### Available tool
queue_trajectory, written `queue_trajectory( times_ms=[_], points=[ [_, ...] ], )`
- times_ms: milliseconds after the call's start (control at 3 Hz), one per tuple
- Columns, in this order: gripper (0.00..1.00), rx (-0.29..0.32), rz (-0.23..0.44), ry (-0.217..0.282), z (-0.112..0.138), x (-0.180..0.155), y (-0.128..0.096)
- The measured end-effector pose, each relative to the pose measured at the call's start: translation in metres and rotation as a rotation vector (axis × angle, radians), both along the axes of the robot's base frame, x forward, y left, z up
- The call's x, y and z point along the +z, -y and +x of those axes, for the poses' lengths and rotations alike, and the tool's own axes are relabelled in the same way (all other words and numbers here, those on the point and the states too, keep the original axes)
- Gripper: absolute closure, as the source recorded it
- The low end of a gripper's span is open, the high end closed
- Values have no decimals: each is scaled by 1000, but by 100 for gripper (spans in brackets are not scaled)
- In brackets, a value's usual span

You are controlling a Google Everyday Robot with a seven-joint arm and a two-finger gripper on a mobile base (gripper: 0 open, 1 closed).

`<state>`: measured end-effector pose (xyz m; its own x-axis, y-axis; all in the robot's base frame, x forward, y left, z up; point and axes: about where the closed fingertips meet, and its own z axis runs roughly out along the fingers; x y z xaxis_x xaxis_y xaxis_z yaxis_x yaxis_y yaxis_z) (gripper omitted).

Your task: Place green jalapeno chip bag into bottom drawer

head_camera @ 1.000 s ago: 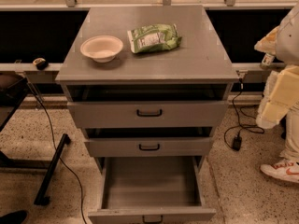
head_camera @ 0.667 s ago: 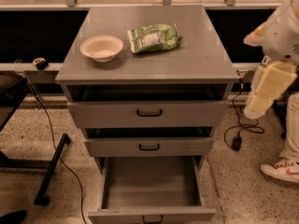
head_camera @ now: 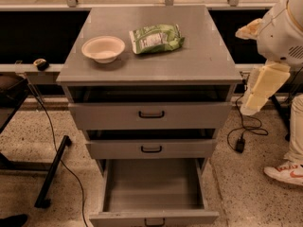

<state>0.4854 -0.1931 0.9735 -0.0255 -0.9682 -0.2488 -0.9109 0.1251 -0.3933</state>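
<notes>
Gripper [head_camera: 252, 105] hung off the cabinet's [head_camera: 189, 67] right side, not holding the bag (open or shut, couldn't tell) | green jalapeno chip bag [head_camera: 156, 38] lay on top beside white bowl [head_camera: 103, 48] | bottom drawer [head_camera: 154, 186] stood open | risk, I'd guess: crinkly foil slipping from a shallow pinch, or the reach bumping the bowl

No legible text, brand or number recorded in view. Green jalapeno chip bag [head_camera: 156, 38] on cabinet top: darker green print seen on white panel, letters not readable. White shoe [head_camera: 284, 173] on floor at right: reddish side mark noted, brand not made out. Gripper [head_camera: 249, 109] located right of cabinet, above drawer height, pointed down and clear of cabinet.
</notes>
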Motion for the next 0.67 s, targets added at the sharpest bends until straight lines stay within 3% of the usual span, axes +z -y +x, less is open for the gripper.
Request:
queue_trajectory(
  times_ms=[333, 667],
  points=[
    [0, -11, -24, 21, 23, -11, -9],
    [0, -11, -53, 139, 79, -13, -14]
  ],
)
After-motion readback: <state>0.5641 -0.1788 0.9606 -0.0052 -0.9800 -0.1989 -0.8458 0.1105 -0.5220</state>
